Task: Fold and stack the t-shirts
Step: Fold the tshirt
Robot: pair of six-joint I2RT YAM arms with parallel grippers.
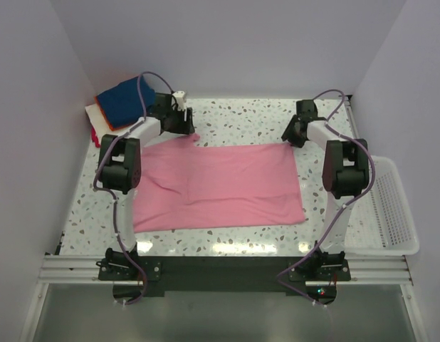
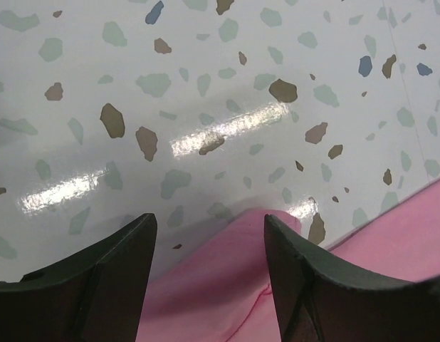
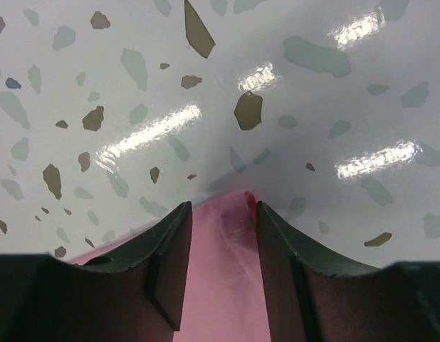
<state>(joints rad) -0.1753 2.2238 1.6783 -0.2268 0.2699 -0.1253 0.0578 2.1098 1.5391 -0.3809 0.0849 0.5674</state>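
Observation:
A pink t-shirt (image 1: 220, 185) lies flat on the speckled table (image 1: 241, 117) as a wide folded rectangle. My left gripper (image 1: 190, 129) is at its far edge, left of the middle. In the left wrist view that gripper (image 2: 209, 229) is open, with a loose flap of pink cloth (image 2: 213, 285) lying on the table between the fingers, untouched. My right gripper (image 1: 290, 135) is at the far right corner. Its jaws (image 3: 221, 211) stand apart over the pink corner (image 3: 223, 285), whose raised tip leans on the right finger (image 3: 277, 242). A stack of folded t-shirts, navy blue (image 1: 124, 102) on top, sits at the back left.
Orange (image 1: 105, 118), white and red edges show beneath the navy shirt in the stack. A white mesh basket (image 1: 391, 206) stands at the table's right side beside the right arm. Grey walls close in the back and both sides.

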